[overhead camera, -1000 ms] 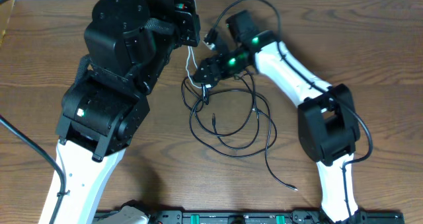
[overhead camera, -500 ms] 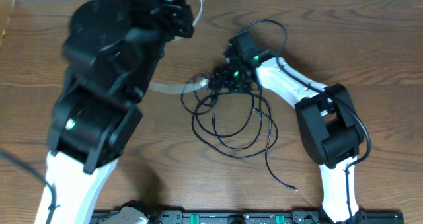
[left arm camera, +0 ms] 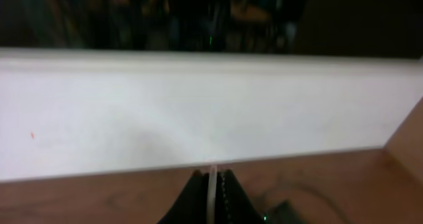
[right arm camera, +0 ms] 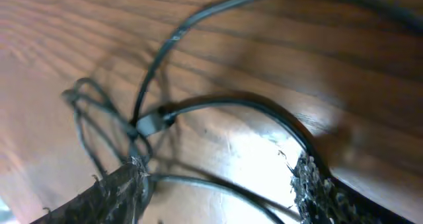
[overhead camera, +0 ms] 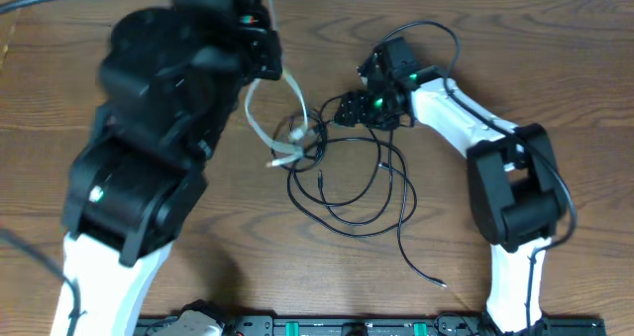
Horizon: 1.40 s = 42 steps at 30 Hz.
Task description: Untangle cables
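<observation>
1. Brown wood worktop (overhead camera: 555,98) carries a loose tangle of thin black cable near its middle, between the two arms.
2. The black cable (overhead camera: 401,239) is the longer one. It lies flat in several overlapping loops, and one strand trails away from them toward the near edge, ending in a small tip well apart from the loops.
3. The white cable (overhead camera: 265,141) is shorter and pale grey-white. It hangs free from the left arm, bending as it goes. Its lower part crosses in front of the black loops at their upper left.
4. The left fingers (left arm camera: 198,199) are pinched shut on the white cable. A thin white strand shows between their tips in the wrist view.
5. The right fingers (right arm camera: 112,194) stand wide apart, low over the upper edge of the tangle. Black strands run across the gap between them, and a small dark connector (right arm camera: 152,123) lies on the wood just beyond. Whether the fingers touch a strand, I cannot tell.
</observation>
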### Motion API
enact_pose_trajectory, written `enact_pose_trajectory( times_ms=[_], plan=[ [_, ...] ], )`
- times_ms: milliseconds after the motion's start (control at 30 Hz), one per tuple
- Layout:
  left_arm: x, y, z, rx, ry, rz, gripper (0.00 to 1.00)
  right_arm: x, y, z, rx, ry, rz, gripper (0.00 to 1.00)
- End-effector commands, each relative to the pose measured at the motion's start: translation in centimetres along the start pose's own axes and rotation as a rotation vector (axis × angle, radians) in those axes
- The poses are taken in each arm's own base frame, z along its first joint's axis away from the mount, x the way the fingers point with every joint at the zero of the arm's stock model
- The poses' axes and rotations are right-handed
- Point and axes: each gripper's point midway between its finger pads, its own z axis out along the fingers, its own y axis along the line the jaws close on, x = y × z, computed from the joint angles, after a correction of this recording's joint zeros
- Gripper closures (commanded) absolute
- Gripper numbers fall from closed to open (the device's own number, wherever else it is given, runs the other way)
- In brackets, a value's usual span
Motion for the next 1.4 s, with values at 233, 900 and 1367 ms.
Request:
enact_pose_trajectory(
  times_ms=[233, 900, 1367],
  plan=[
    [2.9, -1.8, 1.8, 0.093, 0.116, -0.007, 0.93, -2.6, 9.6, -17.5, -0.128, -0.335, -0.484, 0.19],
    [4.1, -4.6, 1.2, 0.253, 0.189, -0.11, 0.93, 1.1, 19.5, -25.0, -0.799, -0.478, -1.106, 0.01],
    [6.0, -7.5, 1.8, 0.4, 0.298, -0.207, 0.92, 3.2, 24.2, -24.7, -0.922, -0.466, -1.204, 0.01]
  ],
)
